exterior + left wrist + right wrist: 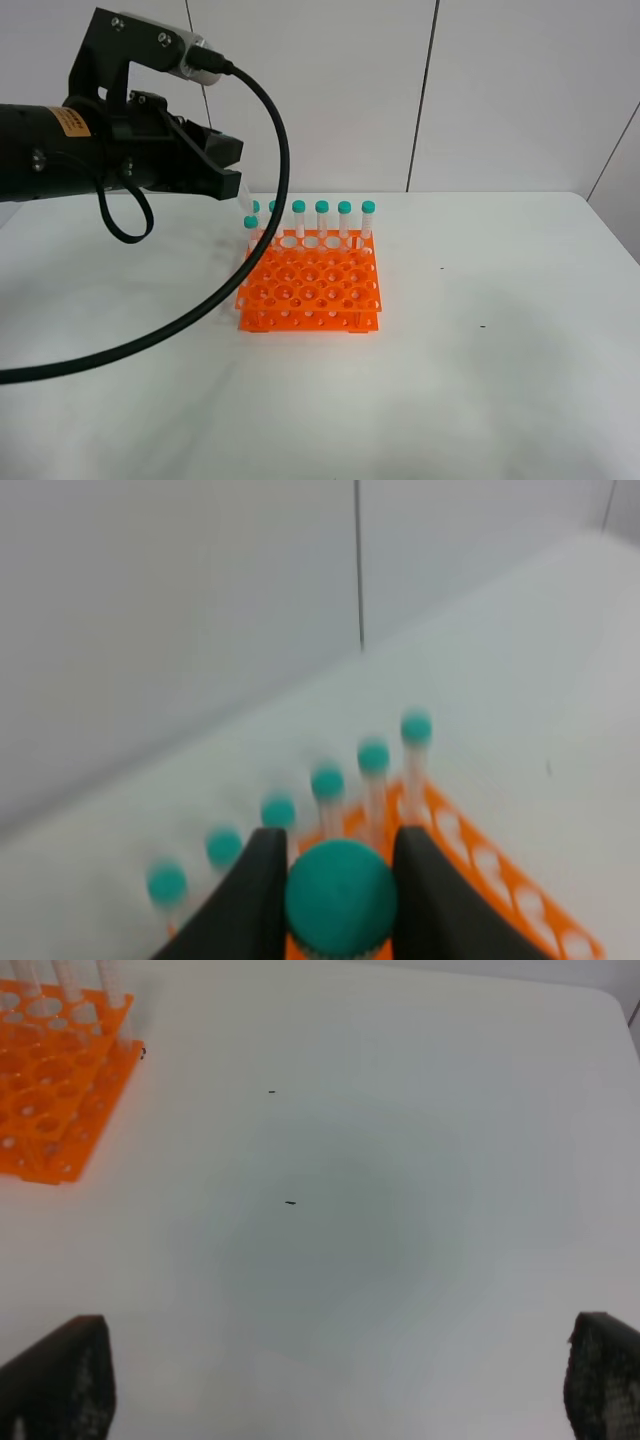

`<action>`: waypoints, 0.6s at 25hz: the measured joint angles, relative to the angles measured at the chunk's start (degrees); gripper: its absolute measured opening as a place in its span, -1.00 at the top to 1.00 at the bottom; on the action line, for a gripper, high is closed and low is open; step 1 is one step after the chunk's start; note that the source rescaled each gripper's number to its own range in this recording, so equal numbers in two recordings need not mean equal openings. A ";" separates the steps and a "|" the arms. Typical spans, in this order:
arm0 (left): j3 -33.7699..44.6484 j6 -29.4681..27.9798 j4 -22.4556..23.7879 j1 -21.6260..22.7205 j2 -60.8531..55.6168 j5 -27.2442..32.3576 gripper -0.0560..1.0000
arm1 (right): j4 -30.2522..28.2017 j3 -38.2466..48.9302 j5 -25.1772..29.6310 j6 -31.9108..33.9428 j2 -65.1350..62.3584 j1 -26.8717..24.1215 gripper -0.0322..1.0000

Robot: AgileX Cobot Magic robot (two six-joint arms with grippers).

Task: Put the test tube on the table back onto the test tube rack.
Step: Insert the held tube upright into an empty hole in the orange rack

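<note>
Left fingers (255, 900) pinch the slim clear test tube (340, 895) by its teal cap, so its tip can drop into the bright orange rack (310, 288); right fingers (60, 1380) gape empty.

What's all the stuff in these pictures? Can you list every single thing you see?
table: one, white, under everything
test tube rack: one, orange, middle of the table
racked tubes: seven, clear with teal caps, six along the rack's back row, one a row forward at the left end
test tube: one, clear with teal cap, held near the rack's back-left corner
specks: two, dark, on the table right of the rack
wall: pale grey panels, behind the table
cable: one, black, looping from the left arm
left hand: one, black, shut on the test tube
right hand: one, black, open over bare table
</note>
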 joint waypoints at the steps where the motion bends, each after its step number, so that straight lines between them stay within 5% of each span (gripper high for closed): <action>1: 0.00 -0.40 0.77 -0.07 0.57 -2.37 0.88 | 0.00 0.00 0.00 0.00 0.00 0.00 -1.00; 8: -2.55 -1.25 2.08 -0.07 11.67 -7.50 0.88 | 0.02 0.00 0.00 0.00 0.00 0.00 -1.00; 15: -13.84 -3.51 2.29 -0.07 21.65 4.18 0.88 | 0.02 0.00 0.00 0.00 0.00 0.00 -1.00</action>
